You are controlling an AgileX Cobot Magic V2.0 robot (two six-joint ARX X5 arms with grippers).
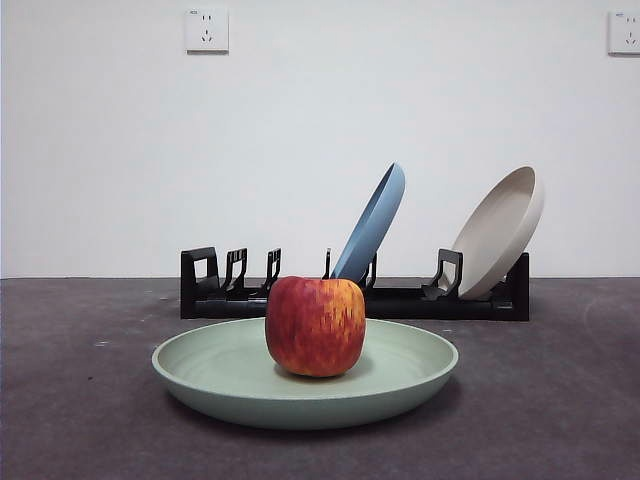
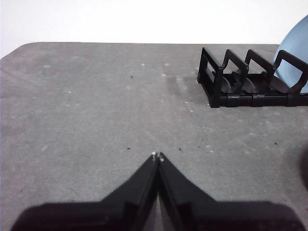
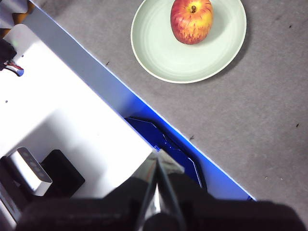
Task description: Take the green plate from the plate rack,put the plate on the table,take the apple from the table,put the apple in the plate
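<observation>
The apple (image 1: 315, 326) is seen resting in the plate (image 1: 230, 375), which lies on the worktop (image 1: 560, 400) in front of the rack (image 1: 205, 290). Both pincers, left (image 2: 158, 157) and right (image 3: 158, 153), are closed, empty and withdrawn. Little risk is judged: only a knocked plate could roll the apple out.

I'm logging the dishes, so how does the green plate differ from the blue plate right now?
The green plate lies flat on the table; the blue plate stands tilted in the rack. The green plate holds the apple; the blue plate holds nothing. Both are round, plain and matte.
</observation>
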